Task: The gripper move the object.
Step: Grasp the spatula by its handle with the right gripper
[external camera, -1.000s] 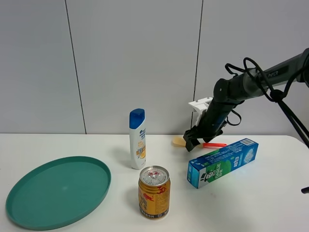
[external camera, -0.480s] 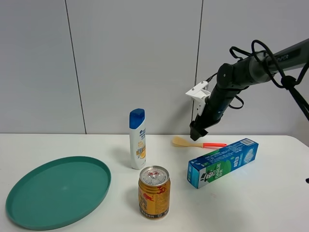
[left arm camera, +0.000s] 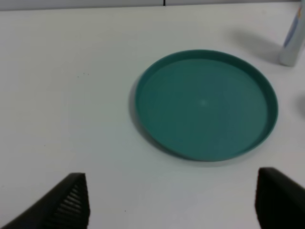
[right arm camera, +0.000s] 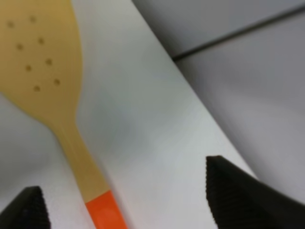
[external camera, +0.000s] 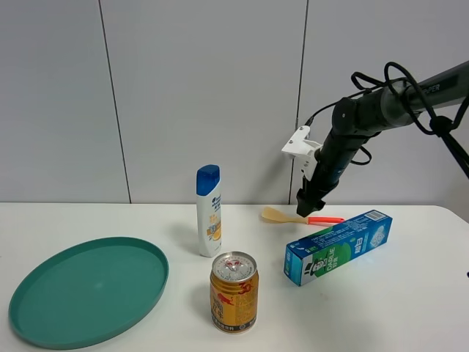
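Observation:
The object, a tan slotted spatula with an orange-red handle, lies flat on the white table behind the toothpaste box. My right gripper hangs just above the spatula's neck, not touching it. In the right wrist view the spatula lies below and between the two black fingers, and the gripper is open and empty. My left gripper is open and empty above the table near the teal plate. The left arm does not show in the exterior view.
A blue-green toothpaste box lies in front of the spatula. A gold drink can stands at the front centre, and a white shampoo bottle stands behind it. The teal plate lies at the left. A grey wall stands behind the table.
My right gripper was down at the spatula a second ago. It has risen off it and shifted slightly right. The spatula stays on the table.

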`<move>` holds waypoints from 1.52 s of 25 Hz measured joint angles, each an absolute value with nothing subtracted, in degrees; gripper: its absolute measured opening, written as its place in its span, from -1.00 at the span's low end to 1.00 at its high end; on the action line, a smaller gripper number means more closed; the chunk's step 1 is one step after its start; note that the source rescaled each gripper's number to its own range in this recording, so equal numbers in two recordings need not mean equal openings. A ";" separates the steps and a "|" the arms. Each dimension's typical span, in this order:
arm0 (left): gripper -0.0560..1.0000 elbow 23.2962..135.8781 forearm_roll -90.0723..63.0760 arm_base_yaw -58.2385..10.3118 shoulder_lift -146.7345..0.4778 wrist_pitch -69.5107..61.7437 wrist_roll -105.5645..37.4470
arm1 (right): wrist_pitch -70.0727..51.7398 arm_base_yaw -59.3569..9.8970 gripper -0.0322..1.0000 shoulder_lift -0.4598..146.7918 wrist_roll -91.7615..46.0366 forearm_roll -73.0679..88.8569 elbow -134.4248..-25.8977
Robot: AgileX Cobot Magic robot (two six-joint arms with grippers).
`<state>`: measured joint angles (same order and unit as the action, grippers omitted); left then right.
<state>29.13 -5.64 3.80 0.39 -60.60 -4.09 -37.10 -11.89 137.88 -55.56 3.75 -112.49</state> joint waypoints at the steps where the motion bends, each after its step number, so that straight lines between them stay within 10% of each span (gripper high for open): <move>1: 1.00 29.13 -5.64 3.80 0.39 -60.60 -4.09 | -37.10 -11.63 0.26 138.13 -53.91 3.75 -112.49; 38: 1.00 29.13 -5.64 3.80 0.39 -60.60 -4.09 | -37.06 -10.21 -0.02 142.23 -45.37 11.33 -112.60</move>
<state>29.13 -5.64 3.80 0.39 -60.60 -4.09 -37.06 -10.21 142.23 -45.37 11.33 -112.60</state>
